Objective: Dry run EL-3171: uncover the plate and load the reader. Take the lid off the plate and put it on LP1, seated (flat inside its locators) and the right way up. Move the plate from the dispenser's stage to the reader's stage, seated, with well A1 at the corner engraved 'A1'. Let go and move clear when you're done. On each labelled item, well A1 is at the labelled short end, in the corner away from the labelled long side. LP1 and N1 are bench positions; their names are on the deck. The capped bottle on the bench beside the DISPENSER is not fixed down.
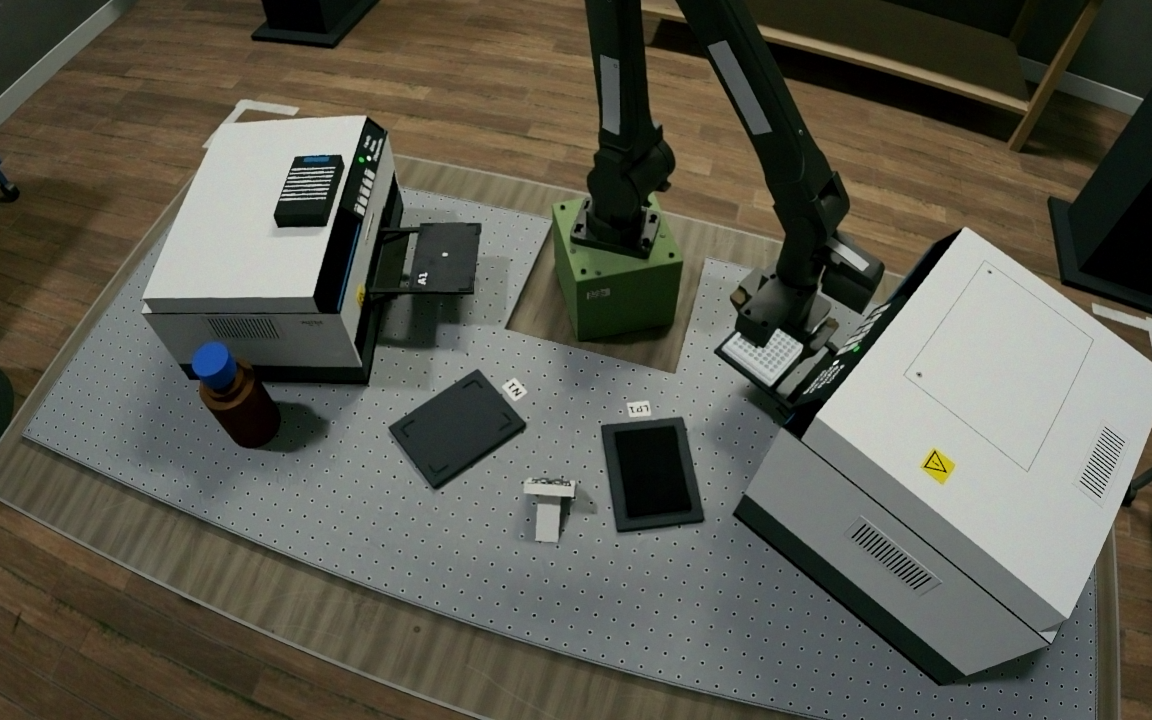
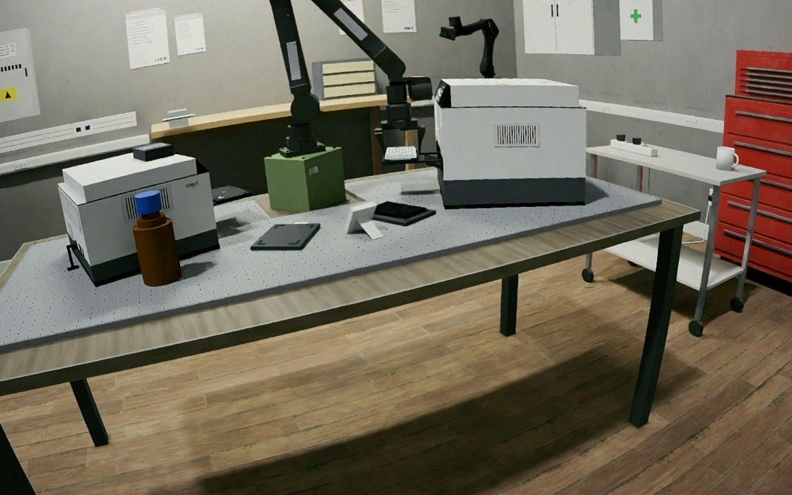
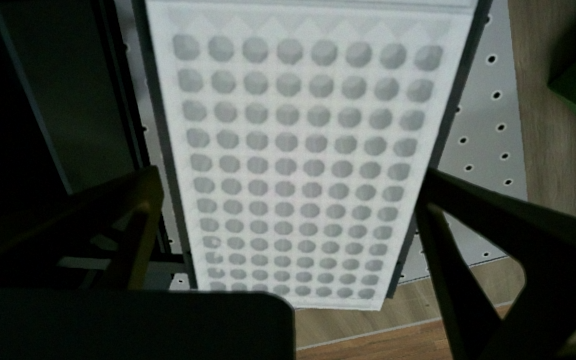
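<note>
The white 96-well plate lies uncovered on the reader's stage and looks flat. My gripper is open over it, with one finger beside each long side. The engraved A1 corner of this stage is not readable. A dark lid lies inside the LP1 nest and looks flat. The dispenser's stage holds nothing and shows its A1 label.
The brown bottle with a blue cap stands upright beside the dispenser. The reader stands close to my gripper. The N1 nest and a small white stand are on the deck near LP1.
</note>
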`<state>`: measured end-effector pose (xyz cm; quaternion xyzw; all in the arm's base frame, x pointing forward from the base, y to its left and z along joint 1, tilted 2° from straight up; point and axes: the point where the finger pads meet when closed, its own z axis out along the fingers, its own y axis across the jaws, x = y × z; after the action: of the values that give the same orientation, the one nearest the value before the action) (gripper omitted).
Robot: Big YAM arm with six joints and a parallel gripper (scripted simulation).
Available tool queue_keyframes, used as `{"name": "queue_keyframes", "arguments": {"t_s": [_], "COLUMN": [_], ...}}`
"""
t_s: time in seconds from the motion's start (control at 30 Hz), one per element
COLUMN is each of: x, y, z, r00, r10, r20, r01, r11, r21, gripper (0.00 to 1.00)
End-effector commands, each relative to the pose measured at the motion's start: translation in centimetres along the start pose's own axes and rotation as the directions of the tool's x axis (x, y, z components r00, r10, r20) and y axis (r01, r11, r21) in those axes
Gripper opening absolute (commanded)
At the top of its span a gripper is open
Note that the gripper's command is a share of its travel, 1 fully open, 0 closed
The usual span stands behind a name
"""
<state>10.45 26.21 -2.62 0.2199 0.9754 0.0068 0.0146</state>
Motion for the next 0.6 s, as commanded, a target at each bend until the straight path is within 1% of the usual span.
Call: {"name": "queue_keyframes", "arguments": {"t_s": [0.0, 0.13, 0.17, 0.23, 0.33, 0.43, 0.5, 0.57], "x": [-0.3, -0.3, 0.1, 0.1, 0.0, 0.0, 0.0, 0.1], "y": [-1.2, -1.2, 2.3, 1.4, 0.9, 0.8, 1.0, 1.6], "z": [3.2, 3.2, -1.2, -0.7, -0.2, -0.4, -0.9, -1.3], "r00": [1.0, 1.0, 1.0, 1.0, 1.0, 1.0, 1.0, 1.0], "r10": [0.002, 0.002, -0.012, -0.017, -0.023, -0.025, -0.024, -0.015], "r20": [0.006, 0.006, -0.003, -0.002, -0.001, -0.001, -0.002, -0.004], "r01": [-0.002, -0.002, 0.012, 0.017, 0.023, 0.025, 0.024, 0.015], "r11": [0.999, 0.999, 0.999, 1.0, 1.0, 1.0, 1.0, 1.0], "r21": [0.048, 0.048, -0.036, -0.009, 0.013, 0.017, 0.005, -0.016], "gripper": [1.0, 1.0, 1.0, 1.0, 1.0, 1.0, 1.0, 1.0]}}
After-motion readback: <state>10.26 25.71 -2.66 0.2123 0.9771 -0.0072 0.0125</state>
